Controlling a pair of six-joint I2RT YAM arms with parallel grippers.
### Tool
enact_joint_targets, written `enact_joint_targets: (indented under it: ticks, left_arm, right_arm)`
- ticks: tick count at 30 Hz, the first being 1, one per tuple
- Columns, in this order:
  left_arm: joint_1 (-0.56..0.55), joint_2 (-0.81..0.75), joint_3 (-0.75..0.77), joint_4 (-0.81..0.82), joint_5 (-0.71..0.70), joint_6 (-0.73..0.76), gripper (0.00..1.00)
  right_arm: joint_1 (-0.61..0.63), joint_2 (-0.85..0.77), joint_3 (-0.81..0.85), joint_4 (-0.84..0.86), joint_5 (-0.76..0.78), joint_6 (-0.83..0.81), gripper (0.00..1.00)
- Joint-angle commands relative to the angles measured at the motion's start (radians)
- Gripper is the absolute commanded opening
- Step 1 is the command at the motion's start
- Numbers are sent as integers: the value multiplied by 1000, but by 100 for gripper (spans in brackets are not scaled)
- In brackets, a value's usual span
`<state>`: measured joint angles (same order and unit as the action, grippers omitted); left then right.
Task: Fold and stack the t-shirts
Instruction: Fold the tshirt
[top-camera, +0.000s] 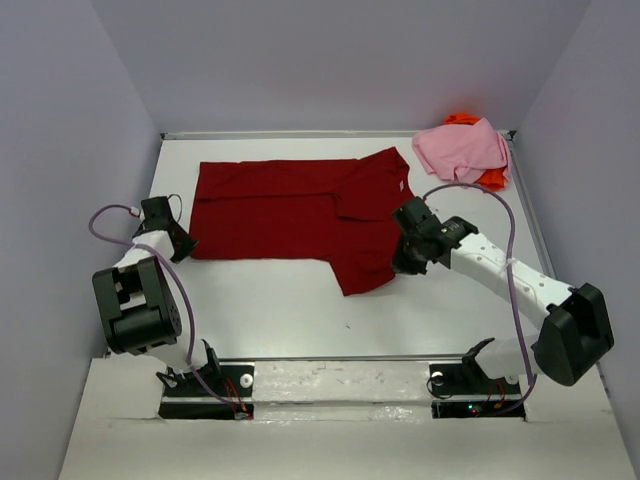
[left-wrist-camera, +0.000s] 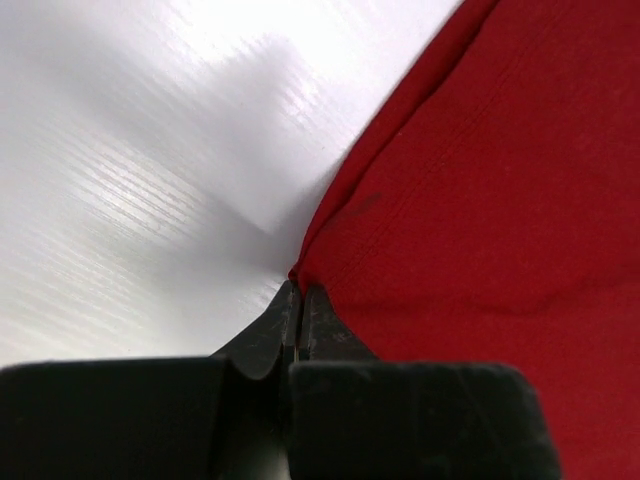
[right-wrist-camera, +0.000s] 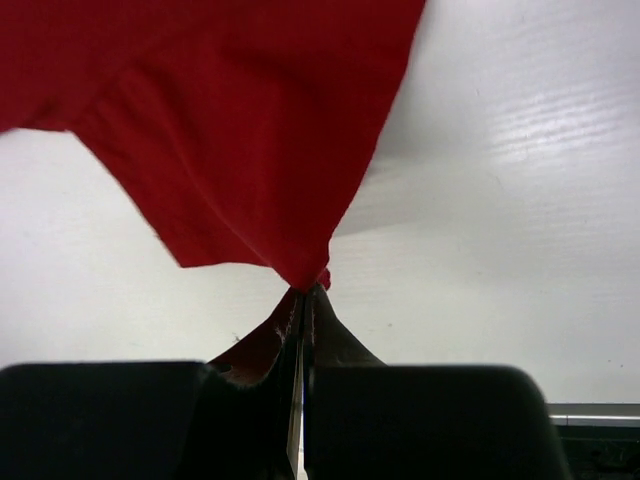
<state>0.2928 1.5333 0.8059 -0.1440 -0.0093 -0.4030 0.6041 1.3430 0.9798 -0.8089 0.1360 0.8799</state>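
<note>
Left gripper (left-wrist-camera: 298, 292) and right gripper (right-wrist-camera: 305, 293) pinch red t-shirt (top-camera: 280, 205) edges.

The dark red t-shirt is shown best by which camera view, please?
Top external: almost the whole dark red t-shirt shows, spread out. Left wrist shows only an edge in the left claw; right wrist, a corner in the right claw.

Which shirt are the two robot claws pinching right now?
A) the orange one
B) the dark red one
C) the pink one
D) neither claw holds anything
B: the wrist cameras show the left gripper and the right gripper each closed on an edge of the dark red shirt, while the pink shirt and the orange shirt lie bunched in the far right corner, untouched.
</note>
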Motion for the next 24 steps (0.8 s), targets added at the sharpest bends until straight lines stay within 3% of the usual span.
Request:
enact_joint_targets:
  ticks: [1, 11, 24]
  left_arm:
    - [0, -50, 84, -8, -15, 21, 0]
    - [0, 17, 199, 20, 43, 12, 0]
    - [0, 65, 249, 23, 49, 33, 0]
  right_arm:
    - [8, -2, 138, -21, 112, -48, 0]
    - [-47, 8, 247, -20, 240, -97, 0]
    - [-98, 39, 303, 74, 229, -171, 0]
